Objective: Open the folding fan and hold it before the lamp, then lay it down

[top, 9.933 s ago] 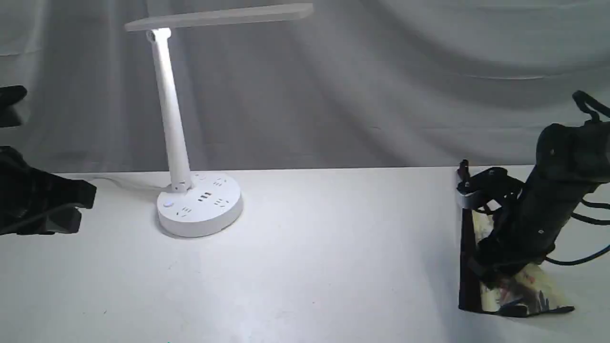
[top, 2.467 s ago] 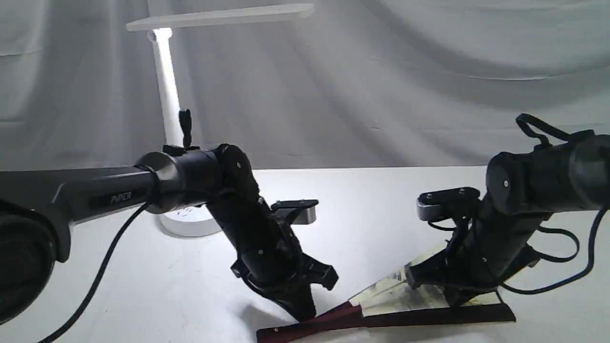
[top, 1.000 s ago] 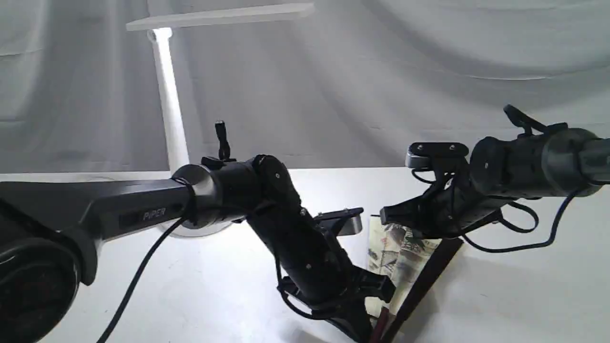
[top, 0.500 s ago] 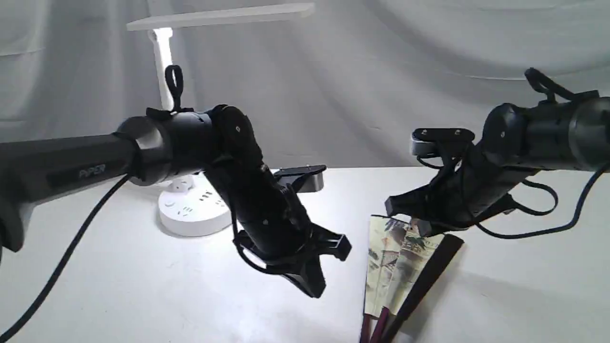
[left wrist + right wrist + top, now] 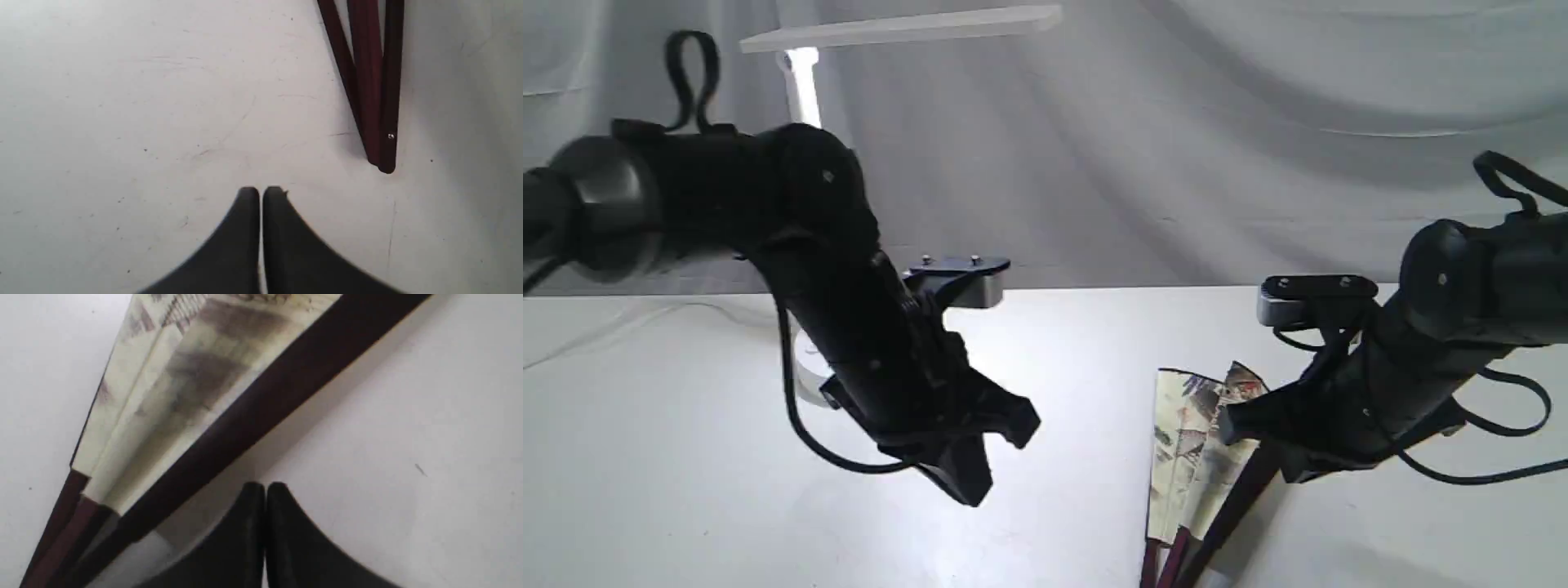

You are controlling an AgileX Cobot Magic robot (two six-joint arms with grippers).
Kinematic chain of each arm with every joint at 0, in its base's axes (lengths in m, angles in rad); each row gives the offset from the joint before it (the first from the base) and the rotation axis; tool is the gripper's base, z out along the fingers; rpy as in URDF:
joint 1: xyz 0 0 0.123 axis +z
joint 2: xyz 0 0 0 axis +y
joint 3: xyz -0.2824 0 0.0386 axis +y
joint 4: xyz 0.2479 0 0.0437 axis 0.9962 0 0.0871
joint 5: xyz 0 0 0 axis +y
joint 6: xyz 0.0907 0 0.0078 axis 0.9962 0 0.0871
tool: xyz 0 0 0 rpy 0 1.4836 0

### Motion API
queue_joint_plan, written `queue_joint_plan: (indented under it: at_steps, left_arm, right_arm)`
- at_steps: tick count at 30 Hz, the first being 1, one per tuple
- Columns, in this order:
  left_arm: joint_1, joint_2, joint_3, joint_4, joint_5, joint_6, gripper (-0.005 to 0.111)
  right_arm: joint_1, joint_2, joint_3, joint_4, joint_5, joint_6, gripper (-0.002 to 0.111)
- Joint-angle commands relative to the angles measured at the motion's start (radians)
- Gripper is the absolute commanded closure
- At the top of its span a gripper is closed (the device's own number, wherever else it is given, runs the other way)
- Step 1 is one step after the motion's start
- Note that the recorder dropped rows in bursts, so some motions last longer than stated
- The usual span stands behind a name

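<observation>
The folding fan (image 5: 1186, 457) lies on the white table, spread only a narrow way, its cream painted paper showing beside a dark guard stick. The right wrist view shows that paper and stick (image 5: 184, 379); the left wrist view shows the maroon ribs and pivot end (image 5: 369, 81). My right gripper (image 5: 1290, 475) (image 5: 264, 486) hovers just beside the guard stick, shut and holding nothing. My left gripper (image 5: 970, 490) (image 5: 260, 191) is shut too, above bare table to the fan's left. The white lamp (image 5: 800, 82) stands at the back left, its base largely hidden behind my left arm.
The lamp's long bar head (image 5: 898, 28) reaches rightward high over the table (image 5: 1078, 343). A grey cloth backdrop (image 5: 1176, 147) hangs behind. The lamp's cable (image 5: 645, 314) runs along the far left of the table.
My left arm has drawn back to the left, away from the fan. My right gripper has shifted right and lower, beside the guard stick. The fan stays lying partly open.
</observation>
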Motion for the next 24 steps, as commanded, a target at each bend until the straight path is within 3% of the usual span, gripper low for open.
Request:
queue_joint_plan:
  at_steps: [1, 5, 11, 16, 20, 24]
  left_arm:
    - [0.03, -0.085, 0.087, -0.036, -0.057, -0.008, 0.107]
    - [0.049, -0.14, 0.172, -0.002, -0.067, -0.008, 0.107]
    - [0.072, -0.178, 0.214, 0.205, -0.008, -0.122, 0.107]
    - [0.11, -0.185, 0.219, 0.219, -0.019, -0.126, 0.107]
    - [0.112, -0.183, 0.219, 0.212, -0.077, -0.118, 0.107]
    - [0.112, -0.183, 0.219, 0.175, -0.098, -0.104, 0.107]
  right_arm:
    - [0.0, -0.047, 0.056, 0.037, -0.014, 0.004, 0.108]
    - [0.0, -0.076, 0.118, 0.102, -0.021, -0.012, 0.108]
    - [0.0, -0.085, 0.199, 0.321, -0.075, -0.117, 0.108]
    - [0.0, -0.085, 0.204, 0.38, -0.084, -0.117, 0.108]
    - [0.0, -0.076, 0.204, 0.45, -0.111, -0.117, 0.095]
    - [0.0, -0.044, 0.204, 0.546, -0.141, -0.122, 0.069]
